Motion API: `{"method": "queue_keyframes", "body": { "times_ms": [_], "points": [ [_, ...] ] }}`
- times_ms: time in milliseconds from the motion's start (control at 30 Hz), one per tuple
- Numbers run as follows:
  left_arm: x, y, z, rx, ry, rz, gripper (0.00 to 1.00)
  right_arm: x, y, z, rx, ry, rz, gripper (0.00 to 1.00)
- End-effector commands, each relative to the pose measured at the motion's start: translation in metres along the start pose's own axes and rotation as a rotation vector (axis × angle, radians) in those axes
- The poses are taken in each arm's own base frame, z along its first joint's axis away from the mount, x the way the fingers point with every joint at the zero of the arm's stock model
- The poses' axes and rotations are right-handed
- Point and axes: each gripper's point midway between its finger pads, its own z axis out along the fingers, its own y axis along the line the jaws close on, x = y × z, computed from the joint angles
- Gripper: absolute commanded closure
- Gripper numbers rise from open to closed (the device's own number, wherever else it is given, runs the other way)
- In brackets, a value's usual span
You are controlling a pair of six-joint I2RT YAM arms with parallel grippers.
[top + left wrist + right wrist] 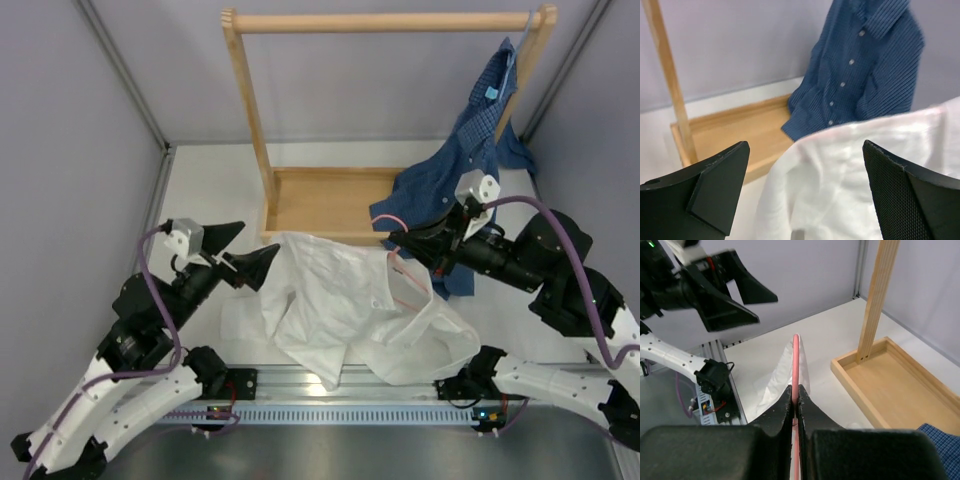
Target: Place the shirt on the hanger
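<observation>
Table (200,190): white top, grey walls on three sides, both arm bases at 6 o'clock.
Rack (385,22): pale wood, at 12 o'clock; a top rail on two posts above a shallow tray base (330,200).
Blue checked shirt (480,130): hangs from the rail's 2 o'clock end; its tail spills over the tray's right end, close behind the right gripper.
Shirt (340,310): white and crumpled, at the table's centre toward 6 o'clock, between the two grippers; its far edge is near the tray's front lip.
Left gripper (260,237): at 9 o'clock of the shirt, jaws spread wide and holding nothing; white fabric fills the space ahead of them.
Right gripper (795,390): at 2 o'clock of the shirt, jaws pinched tight on the pink wire.
Hanger (796,360): thin pink wire, jutting from the right gripper toward the left gripper; white fabric drapes at its far end. Whether the remaining wire lies over or under the cloth, cannot tell.
</observation>
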Motion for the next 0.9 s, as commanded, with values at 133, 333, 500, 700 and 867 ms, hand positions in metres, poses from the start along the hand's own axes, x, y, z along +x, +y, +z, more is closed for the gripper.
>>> {"method": "queue_keyframes", "body": {
  "times_ms": [133, 333, 500, 700, 867],
  "points": [
    [0.075, 0.023, 0.009, -0.111, 0.097, -0.097, 0.02, -0.056, 0.026, -0.038, -0.092, -0.108, -0.038, 1.0],
    [0.094, 0.025, 0.04, -0.133, 0.144, -0.093, 0.47, -0.068, 0.033, -0.051, -0.118, -0.14, -0.043, 1.0],
    [0.09, 0.079, 0.036, -0.468, 0.149, -0.086, 1.0, -0.063, 0.004, -0.052, 0.048, -0.129, -0.044, 1.0],
    [0.097, 0.119, 0.013, -0.738, 0.156, -0.06, 1.0, -0.045, -0.013, -0.055, 0.139, -0.113, -0.048, 1.0],
    [0.101, 0.118, 0.012, -0.74, 0.154, -0.093, 1.0, -0.037, -0.017, -0.041, 0.144, -0.075, -0.042, 1.0]
  ]
}}
